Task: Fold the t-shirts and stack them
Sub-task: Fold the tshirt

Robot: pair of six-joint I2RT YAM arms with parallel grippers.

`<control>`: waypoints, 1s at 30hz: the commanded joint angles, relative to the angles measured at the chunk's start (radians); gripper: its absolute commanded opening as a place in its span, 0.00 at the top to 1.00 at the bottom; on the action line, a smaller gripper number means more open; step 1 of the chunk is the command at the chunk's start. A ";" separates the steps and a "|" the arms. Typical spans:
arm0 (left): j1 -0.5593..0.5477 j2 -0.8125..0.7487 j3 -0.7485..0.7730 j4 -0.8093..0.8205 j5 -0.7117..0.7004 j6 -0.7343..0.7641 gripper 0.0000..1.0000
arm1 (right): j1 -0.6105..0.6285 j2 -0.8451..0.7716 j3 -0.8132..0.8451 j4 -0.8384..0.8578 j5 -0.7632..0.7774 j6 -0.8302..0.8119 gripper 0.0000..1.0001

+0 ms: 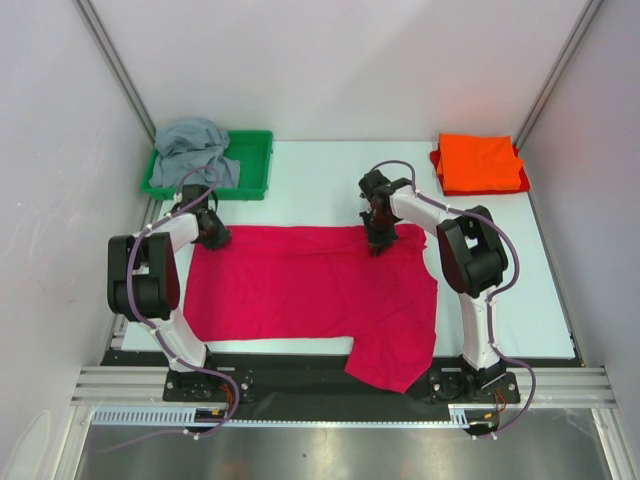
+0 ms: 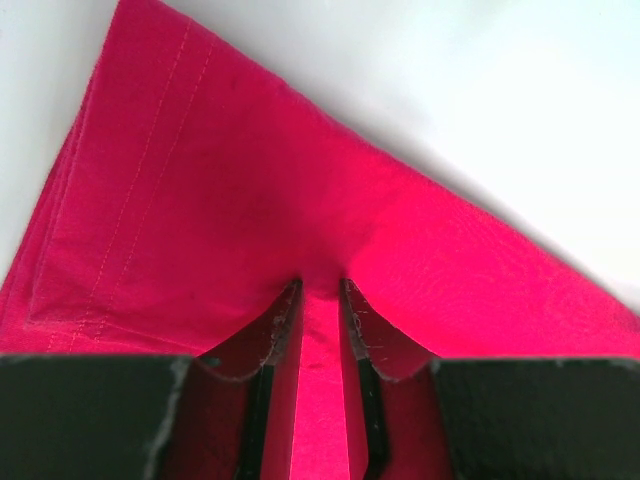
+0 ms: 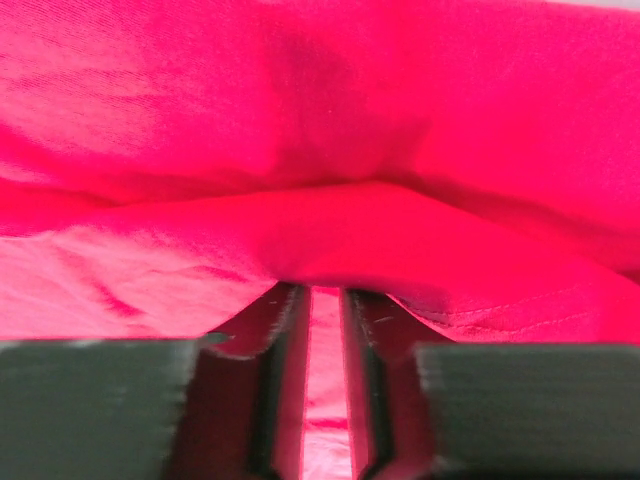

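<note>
The crimson-pink t-shirt [image 1: 310, 290] lies spread across the white table, one sleeve hanging over the near edge. My left gripper [image 1: 213, 232] is at its far left corner; in the left wrist view the gripper [image 2: 320, 285] is slightly open over a ridge of the crimson cloth [image 2: 200, 200]. My right gripper [image 1: 380, 240] sits on the shirt's far edge, and close up the gripper [image 3: 325, 292] is closing on a fold of the same cloth [image 3: 320, 150], its jaws slightly apart. The orange t-shirt [image 1: 480, 163] lies folded at the back right. The grey t-shirt [image 1: 195, 148] is crumpled in the tray.
A green plastic tray [image 1: 255, 165] stands at the back left with the grey shirt in it. White walls close in the table [image 1: 320, 180] on three sides. A metal rail runs along the near edge by the arm bases.
</note>
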 commanded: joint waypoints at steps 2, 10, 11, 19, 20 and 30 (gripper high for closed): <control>0.004 0.028 0.008 0.018 -0.030 0.022 0.74 | -0.003 0.014 0.034 0.007 0.021 -0.008 0.86; 0.004 0.033 0.008 0.022 -0.027 0.019 0.74 | 0.015 -0.028 0.089 -0.088 0.046 -0.020 1.00; 0.007 0.031 0.008 0.022 -0.027 0.019 0.74 | 0.020 -0.034 0.095 -0.102 0.046 -0.019 1.00; 0.004 0.027 0.003 0.019 -0.029 0.028 0.74 | 0.063 -0.123 0.074 -0.232 -0.132 0.085 1.00; 0.005 0.027 0.005 0.018 -0.030 0.033 0.74 | 0.071 -0.135 0.061 -0.234 -0.151 0.099 1.00; 0.005 0.019 -0.009 0.022 -0.048 0.056 0.74 | 0.176 -0.221 -0.083 -0.190 -0.267 0.240 1.00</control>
